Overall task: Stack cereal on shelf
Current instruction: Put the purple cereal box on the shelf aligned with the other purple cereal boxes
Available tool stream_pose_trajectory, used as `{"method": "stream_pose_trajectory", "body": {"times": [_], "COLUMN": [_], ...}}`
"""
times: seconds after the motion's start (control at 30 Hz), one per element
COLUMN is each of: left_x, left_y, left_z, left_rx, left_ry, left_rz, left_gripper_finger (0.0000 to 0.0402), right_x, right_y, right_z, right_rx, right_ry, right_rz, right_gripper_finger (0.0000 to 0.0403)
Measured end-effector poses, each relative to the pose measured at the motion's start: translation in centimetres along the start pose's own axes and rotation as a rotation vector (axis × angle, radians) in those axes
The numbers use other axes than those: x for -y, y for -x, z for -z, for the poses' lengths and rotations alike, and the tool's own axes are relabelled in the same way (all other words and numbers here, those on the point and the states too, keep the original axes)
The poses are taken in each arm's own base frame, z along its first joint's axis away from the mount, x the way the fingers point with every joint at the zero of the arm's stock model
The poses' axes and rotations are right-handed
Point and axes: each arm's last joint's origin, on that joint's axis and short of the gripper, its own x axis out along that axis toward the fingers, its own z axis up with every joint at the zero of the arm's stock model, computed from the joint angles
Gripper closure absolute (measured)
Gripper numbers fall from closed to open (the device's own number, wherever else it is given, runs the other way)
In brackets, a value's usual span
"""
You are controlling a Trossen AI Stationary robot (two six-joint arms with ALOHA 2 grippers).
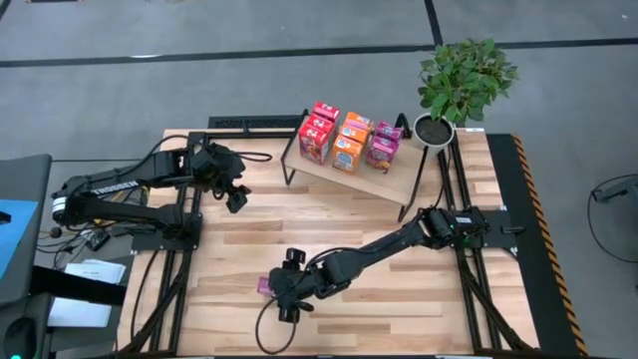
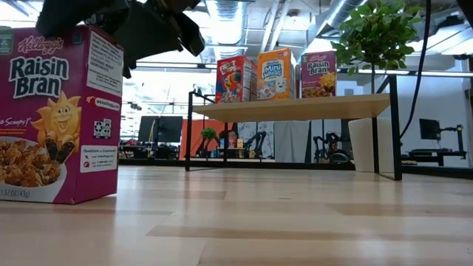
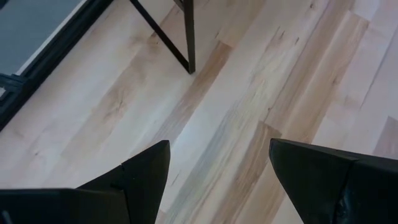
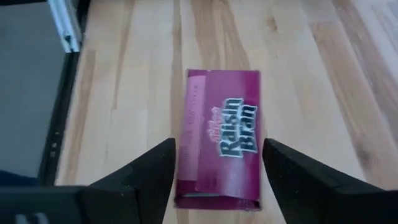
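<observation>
A magenta Raisin Bran cereal box (image 2: 59, 118) stands upright on its bottom end near the table's near edge, left of centre (image 1: 264, 286). My right gripper (image 4: 217, 177) hangs open just above it, a finger over either side of the box (image 4: 221, 134), touching nothing; in the low view it (image 2: 140, 26) is a dark shape over the box top. The shelf (image 1: 384, 181) stands at the far side, with red (image 1: 317, 140), orange (image 1: 347, 152) and magenta (image 1: 381, 152) boxes upright on its board. My left gripper (image 3: 217, 180) is open above bare table at the left (image 1: 236, 196).
A potted plant in a white pot (image 1: 436, 130) stands at the shelf's right end, with leaves (image 2: 377, 33) above the board. The shelf's black legs (image 3: 186, 50) reach the tabletop near my left gripper. Bare wood lies between the shelf and the near edge (image 1: 399, 299).
</observation>
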Motion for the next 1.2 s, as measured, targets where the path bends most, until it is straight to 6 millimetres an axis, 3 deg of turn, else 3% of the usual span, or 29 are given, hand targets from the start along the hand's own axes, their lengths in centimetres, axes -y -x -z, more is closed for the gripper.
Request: {"method": "stream_pose_trajectory", "body": {"times": [0.37, 0.57, 0.7, 0.97, 1.2], "left_x": [-0.1, -0.1, -0.1, 0.0, -0.1], "left_y": [0.0, 0.0, 0.0, 0.0, 0.0], "left_z": [0.0, 0.0, 0.0, 0.0, 0.0], "left_rx": [0.004, 0.004, 0.004, 0.003, 0.004], "left_ry": [-0.024, -0.026, -0.034, -0.032, -0.021], "left_rz": [-0.017, -0.018, -0.018, -0.018, -0.018], "left_gripper_finger": [0.0136, 0.0136, 0.0136, 0.0136, 0.0136], "right_x": [0.8, 1.3, 2.0, 5.8, 10.3], "right_y": [-0.1, 2.2, 6.1, 17.8, 28.2], "right_z": [-0.1, -1.3, -2.7, -4.8, -4.2], "right_rx": [-0.032, -0.052, -0.08, -0.12, -0.105], "right_ry": [-0.008, -0.002, 0.036, 0.11, 0.008], "right_rz": [-0.012, -0.026, -0.024, 0.121, 0.397], "right_gripper_finger": [0.0214, 0.0252, 0.0259, 0.0244, 0.0248]}}
